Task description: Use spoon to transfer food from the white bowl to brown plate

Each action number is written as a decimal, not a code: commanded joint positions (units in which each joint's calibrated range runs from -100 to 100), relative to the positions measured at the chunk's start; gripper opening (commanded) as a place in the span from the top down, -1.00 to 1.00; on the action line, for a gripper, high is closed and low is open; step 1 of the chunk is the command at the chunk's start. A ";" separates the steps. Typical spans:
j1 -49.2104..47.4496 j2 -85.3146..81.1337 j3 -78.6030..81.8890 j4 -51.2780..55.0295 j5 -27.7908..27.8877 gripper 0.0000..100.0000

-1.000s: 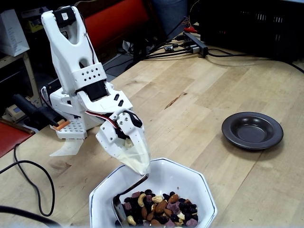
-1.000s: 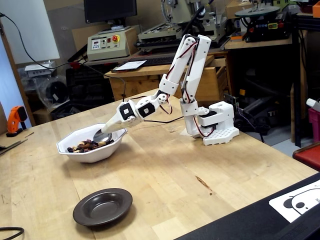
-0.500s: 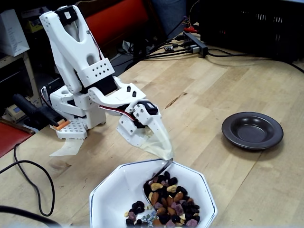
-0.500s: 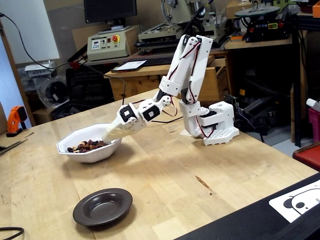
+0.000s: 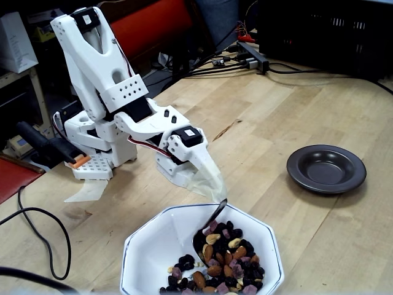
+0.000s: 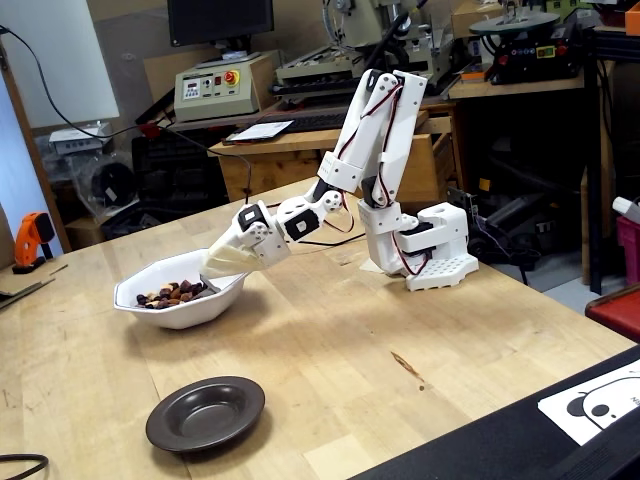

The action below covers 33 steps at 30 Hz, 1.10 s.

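Spoon: pinched by its handle in the tool, slanting down into the white bowl; its oval end lies among the food at the pile's upper left edge in a fixed view.
Tool: pale fingers pressed together on the spoon handle, tips just above the bowl's far rim; in a fixed view it points down and left over the bowl's right rim.
Arm: base at the bench's back edge, upper link leaning up, forearm folded forward and down toward the bowl.
White bowl: octagonal with a thin blue rim line, near the front of the bench; left half bare.
Food: almonds, cashews, dark raisins and purple bits heaped in the bowl's right half.
Brown plate: well apart on the right, nothing in it; in a fixed view it sits in front of the bowl.
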 commanded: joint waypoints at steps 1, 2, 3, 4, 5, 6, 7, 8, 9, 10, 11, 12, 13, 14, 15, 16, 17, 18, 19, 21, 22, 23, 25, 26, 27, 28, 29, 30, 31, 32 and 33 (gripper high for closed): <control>-0.88 -0.76 -0.34 -0.08 -0.49 0.92; -0.88 -0.76 -0.34 -0.08 -0.49 0.92; -0.80 -0.76 -0.34 -0.16 -0.54 0.92; -0.80 -0.76 -0.34 -0.16 -0.54 0.92; -0.80 -0.84 -0.34 -0.16 -0.54 0.92; -0.80 -0.84 -0.43 -0.16 -0.54 0.92; -0.80 -0.84 -0.43 -0.16 -0.59 0.92; -0.80 -0.84 -0.43 -0.16 -0.59 0.92; -0.80 -0.84 -0.43 -0.16 -0.59 0.92; -0.80 -0.84 -0.43 -0.16 -0.59 0.92; -0.88 -0.93 -0.43 -0.16 -0.78 0.92; -0.88 -0.93 -0.43 -0.16 -1.32 0.92; -0.88 -0.93 -0.43 -0.16 -2.20 0.92; -0.88 -0.93 -0.43 -0.16 -3.03 0.92; -0.80 -0.93 -0.43 -0.16 -4.25 0.92; -0.80 -0.93 -0.43 -0.16 -4.88 0.92; -0.80 -0.93 -0.43 -0.16 -5.37 0.92; -0.80 -1.01 -0.43 -0.24 -5.81 0.92; -0.80 -1.01 -0.43 -0.24 -6.11 0.92; -0.80 -1.01 -1.76 -0.56 -6.64 0.92; -0.80 -0.93 -3.53 -1.27 -6.74 0.92; -0.80 -0.93 -5.91 -2.06 -6.94 0.92; -0.80 -0.76 -9.54 -1.90 -7.33 0.92; -0.80 -0.41 -11.22 -1.82 -7.57 0.92; -0.80 -0.41 -12.37 -1.82 -7.81 0.92; -0.80 -0.33 -13.26 -1.82 -8.11 0.92; -0.80 -0.24 -14.41 -1.82 -8.50 0.92; -0.80 -0.24 -14.85 -1.82 -8.50 0.92; -0.80 -0.33 -14.94 -1.82 -8.50 0.92; -0.80 -0.76 -14.94 -1.82 -8.30 0.92; -0.80 -0.76 -14.94 -2.14 -8.25 0.92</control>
